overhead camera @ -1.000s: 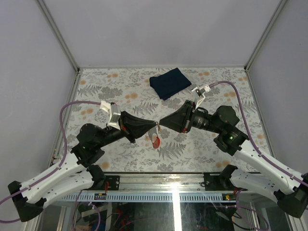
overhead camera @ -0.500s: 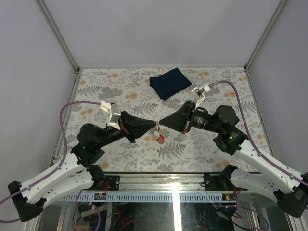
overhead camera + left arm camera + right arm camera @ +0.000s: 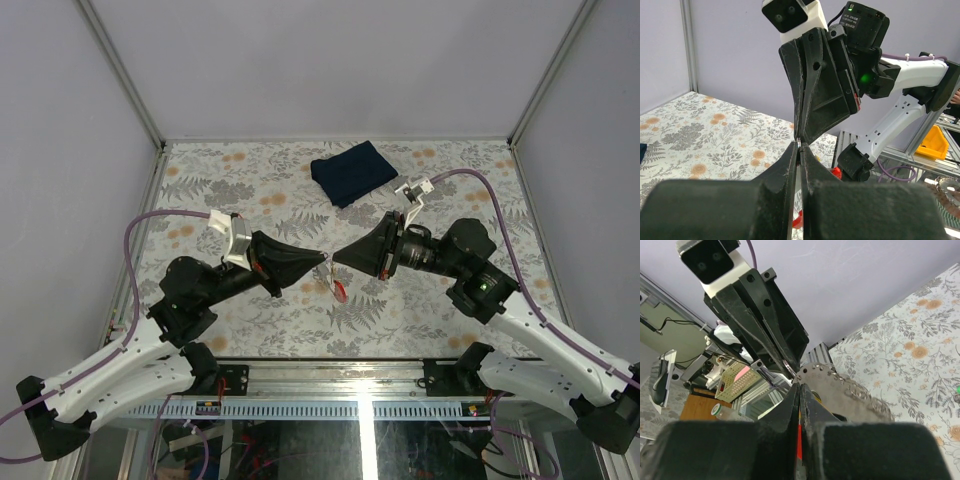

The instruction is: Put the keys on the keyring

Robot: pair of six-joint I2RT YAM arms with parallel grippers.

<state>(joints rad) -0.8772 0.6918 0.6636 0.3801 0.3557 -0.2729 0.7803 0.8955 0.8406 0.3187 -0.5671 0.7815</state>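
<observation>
Over the middle of the table my two grippers meet tip to tip. The left gripper (image 3: 324, 259) (image 3: 798, 146) is shut on the keyring (image 3: 790, 367), a thin silvery loop pinched at its fingertips. My right gripper (image 3: 335, 260) (image 3: 800, 385) is shut too, its tips on the same loop where it crosses from the left gripper. The ring's red tag (image 3: 341, 290) (image 3: 836, 172) dangles below both tips. One of the keys (image 3: 845, 390), silvery and toothed, hangs blurred beside my right finger, its hole up at the ring. Its head colour does not show.
A folded dark blue cloth (image 3: 352, 172) lies at the back of the floral table (image 3: 230, 190), well beyond the grippers. Grey walls close in the left, right and back. The metal frame rail (image 3: 340, 372) runs along the near edge.
The right gripper has shut at the ring. The red tag swung from below the left gripper's tip to the right and now hangs under the right gripper's tip.
</observation>
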